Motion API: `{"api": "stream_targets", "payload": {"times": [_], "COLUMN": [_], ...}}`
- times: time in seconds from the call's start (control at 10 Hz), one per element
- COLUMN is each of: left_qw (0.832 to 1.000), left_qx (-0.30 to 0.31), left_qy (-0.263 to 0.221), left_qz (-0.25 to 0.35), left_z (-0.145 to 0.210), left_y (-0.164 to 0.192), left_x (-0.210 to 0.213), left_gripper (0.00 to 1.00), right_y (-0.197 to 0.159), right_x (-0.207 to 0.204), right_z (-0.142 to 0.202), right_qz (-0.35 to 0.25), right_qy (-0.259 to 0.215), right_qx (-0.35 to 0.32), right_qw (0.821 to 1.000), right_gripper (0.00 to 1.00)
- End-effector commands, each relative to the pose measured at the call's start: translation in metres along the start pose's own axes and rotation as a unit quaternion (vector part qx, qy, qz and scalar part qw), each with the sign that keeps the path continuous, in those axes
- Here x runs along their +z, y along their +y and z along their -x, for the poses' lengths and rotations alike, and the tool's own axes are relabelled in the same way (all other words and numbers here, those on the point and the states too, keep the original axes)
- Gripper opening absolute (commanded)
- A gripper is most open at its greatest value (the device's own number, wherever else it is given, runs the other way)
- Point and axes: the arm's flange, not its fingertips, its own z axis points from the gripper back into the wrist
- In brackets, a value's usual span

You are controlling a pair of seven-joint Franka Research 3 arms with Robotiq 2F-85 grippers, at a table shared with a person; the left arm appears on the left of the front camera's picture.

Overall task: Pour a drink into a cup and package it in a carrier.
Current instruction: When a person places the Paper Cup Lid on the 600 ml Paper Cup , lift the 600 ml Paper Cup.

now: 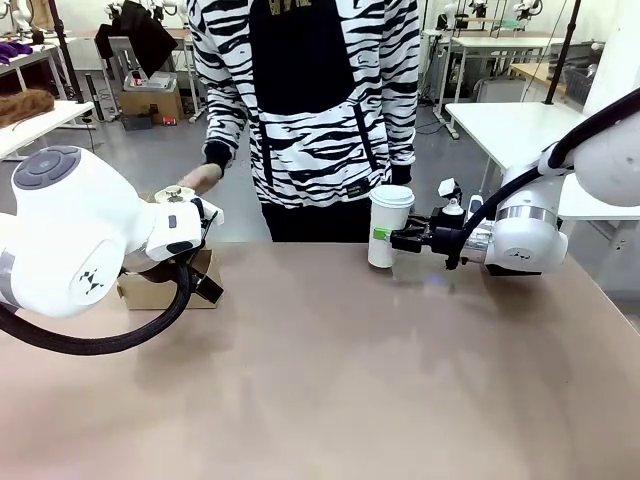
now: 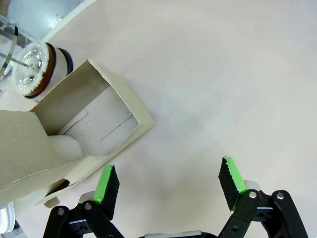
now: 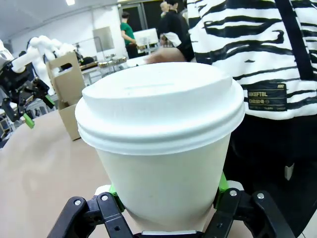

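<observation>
Where the cup stands: the white paper cup (image 1: 388, 226) (image 3: 158, 144) is upright at the far right of the counter (image 1: 330, 380), close to the person's edge, with its white lid on; whether its base rests on the counter or hangs just above it I cannot tell.
Right jaws: closed on the lower body of the cup, one green pad (image 3: 222, 183) pressed to each side of it, the arm reaching in level from the right.
Left jaws: spread wide and holding nothing; both green pads (image 2: 106, 184) hang over bare counter, the nearer one just beside the edge of the carrier without touching it.
Carrier: the brown cardboard carrier (image 1: 140, 292) (image 2: 124, 94) (image 3: 67, 91) sits at the far left of the counter, well apart from the cup and partly hidden by the left arm in the front view; its handle tab stands upright.
Jug: a clear glass jug (image 2: 32, 69) stands just behind the carrier, seen from above in the left wrist view, with froth and a little brown drink near its bottom.
Person: stands at the far side in a black-and-white striped top, one hand (image 1: 200, 178) next to the jug.
</observation>
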Motion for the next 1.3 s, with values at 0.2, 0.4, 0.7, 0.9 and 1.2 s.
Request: {"api": "stream_targets", "payload": {"times": [0.2,0.4,0.7,0.9,1.2], "left_qw": [1.000,1.000,1.000,1.000,1.000], "left_qx": [0.001,0.001,0.001,0.001,0.001], "left_qy": [-0.001,-0.001,-0.001,-0.001,-0.001], "left_qz": [0.001,0.001,0.001,0.001,0.001], "left_z": [0.0001,0.0001,0.0001,0.0001,0.0001], "left_y": [0.0003,0.0003,0.0003,0.0003,0.0003], "left_x": [0.0005,0.0005,0.0005,0.0005,0.0005], "left_gripper": [1.00,1.00,1.00,1.00,1.00], "right_y": [0.0019,0.0019,0.0019,0.0019,0.0019], "right_x": [-0.0023,-0.0023,-0.0023,-0.0023,-0.0023], "right_z": [-0.0043,-0.0043,-0.0043,-0.0043,-0.0043], "right_qz": [-0.001,-0.001,-0.001,-0.001,-0.001], "right_qy": [-0.003,-0.003,-0.003,-0.003,-0.003], "right_qx": [-0.001,-0.001,-0.001,-0.001,-0.001], "right_qw": [1.000,1.000,1.000,1.000,1.000], "right_gripper": [0.76,0.76,0.76,0.76,0.76]}}
